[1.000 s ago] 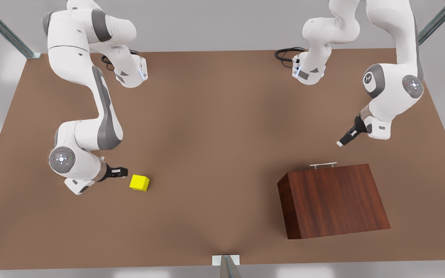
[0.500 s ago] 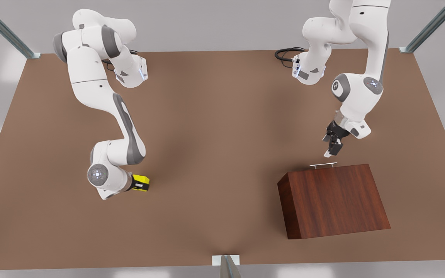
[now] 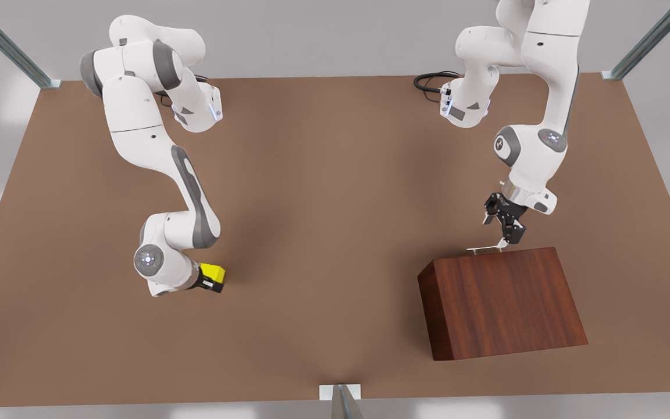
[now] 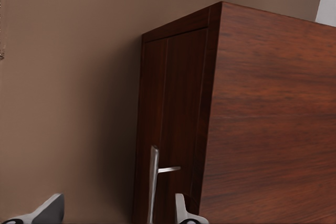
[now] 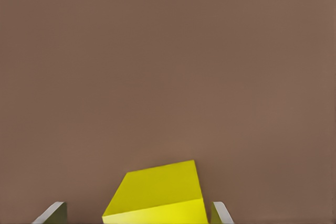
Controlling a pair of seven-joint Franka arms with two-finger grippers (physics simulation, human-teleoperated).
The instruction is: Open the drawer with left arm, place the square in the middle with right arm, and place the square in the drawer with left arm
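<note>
Two arms are seen at work over the brown tabletop (image 3: 323,192). At about eight o'clock on the table in the front view, the right gripper (image 3: 210,280) is lowered around the square (image 3: 214,271); in the right wrist view the yellow cube (image 5: 160,192) is framed between the two fingertips (image 5: 51,213), each set just beside a face, jaws parted, and contact cannot be confirmed. The cube is resting on the table. Over at four o'clock, the wooden box (image 3: 501,302) is standing with its drawer (image 4: 170,124) fully shut. The left gripper (image 3: 505,237) is poised at the handle (image 3: 485,249), at the box's twelve o'clock edge; in the left wrist view the silver bar (image 4: 154,182) is straddled by spread fingers (image 4: 181,208), not yet clamped.
</note>
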